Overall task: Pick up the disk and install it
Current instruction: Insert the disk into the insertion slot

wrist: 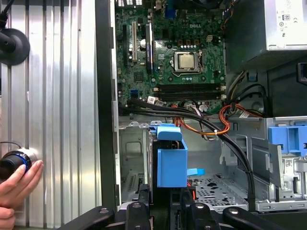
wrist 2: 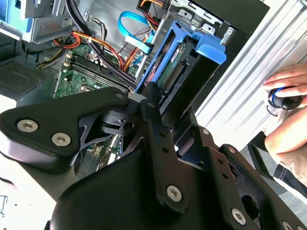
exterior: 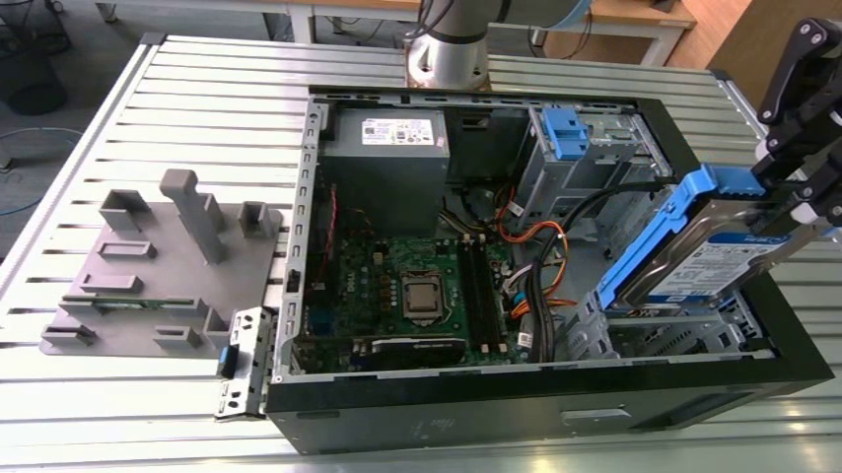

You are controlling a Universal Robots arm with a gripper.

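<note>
One blue-bracketed silver hard drive (exterior: 697,264), tilted over one open black computer case (exterior: 526,404), clamped in one black pincer (exterior: 790,219); gripped end hidden.

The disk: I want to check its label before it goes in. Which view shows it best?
The exterior view: the disk shows its labelled face and blue bracket, tilted over the case in the gripper. Both wrist views show it end-on, mostly bracket.

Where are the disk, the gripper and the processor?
disk (exterior: 704,264), exterior view, on its white-and-blue label.
gripper (exterior: 796,209), exterior view, between its fingertips, shut on the disk's end.
processor (exterior: 424,296), exterior view, on the middle of its metal lid.
</note>
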